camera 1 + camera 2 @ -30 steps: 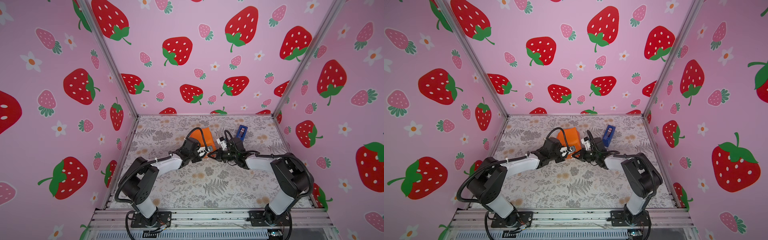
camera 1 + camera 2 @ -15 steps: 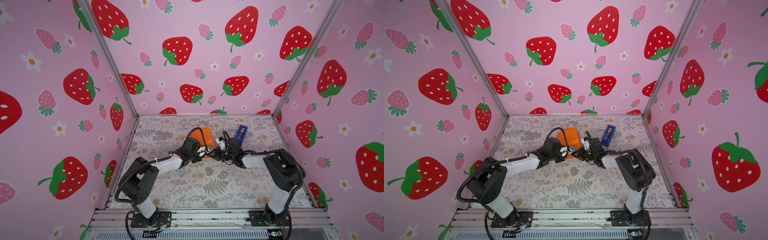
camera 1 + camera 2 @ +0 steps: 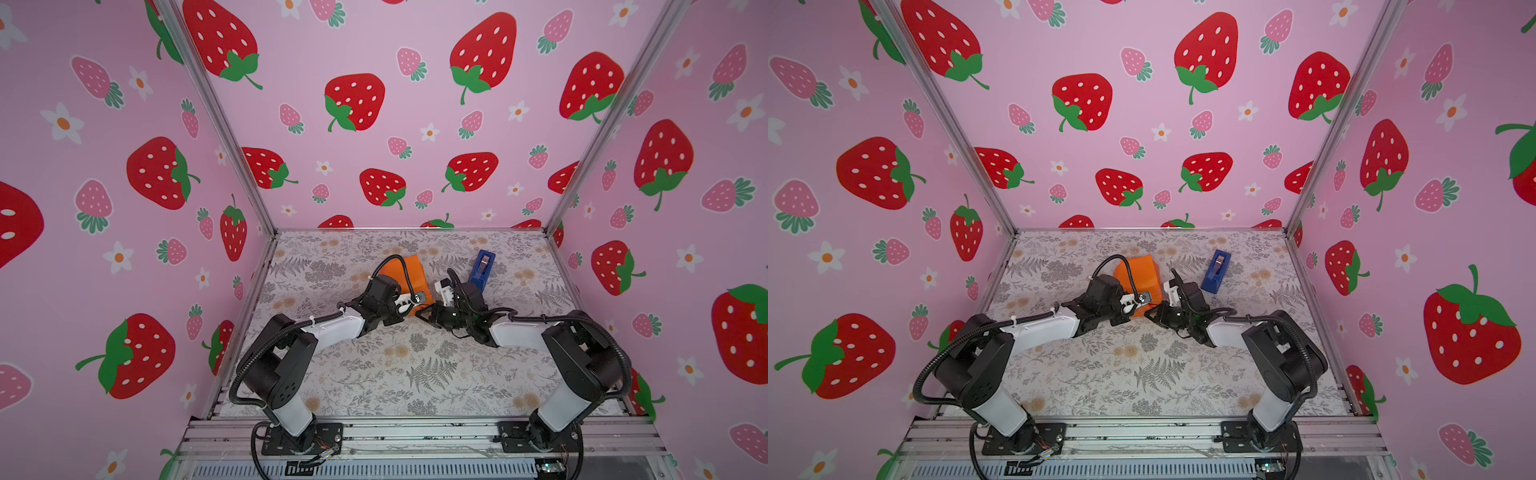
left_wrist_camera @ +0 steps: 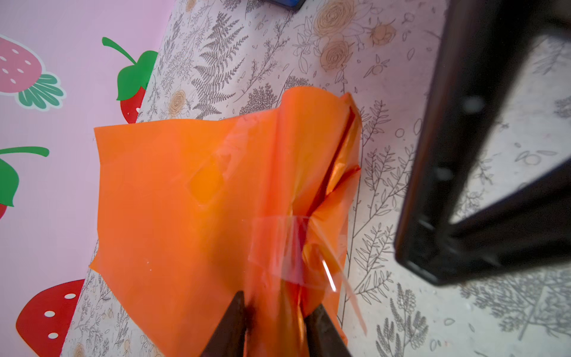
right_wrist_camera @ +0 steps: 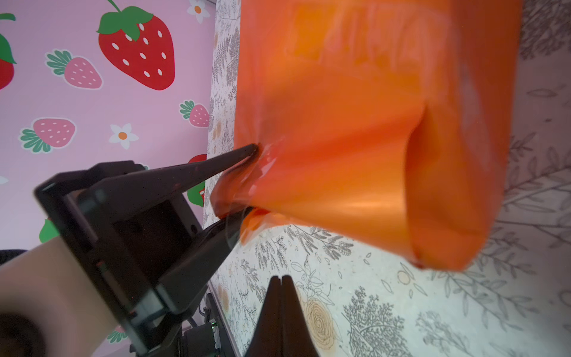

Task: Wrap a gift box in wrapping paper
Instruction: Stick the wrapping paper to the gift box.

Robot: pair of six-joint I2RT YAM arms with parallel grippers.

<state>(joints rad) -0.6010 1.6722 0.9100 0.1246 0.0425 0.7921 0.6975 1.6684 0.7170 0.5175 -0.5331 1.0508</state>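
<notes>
paper was wrapped into a boxy orange parcel on the table, back of centre. box itself hidden under it. near end of the parcel was gathered into a crumpled fold, with a strip of clear tape stuck across it and the glossy side showing in the gap. left end effector gripped that fold, one finger on either side of the bunched paper. could not tell whether the gripped end was lifted off the table. right end effector was closed and empty, fingertips pressed together, near the same end but apart from the paper. blue dispenser stood near the parcel on its right, not touching; seen in both top views. strawberry-print walls enclosed three sides.
</notes>
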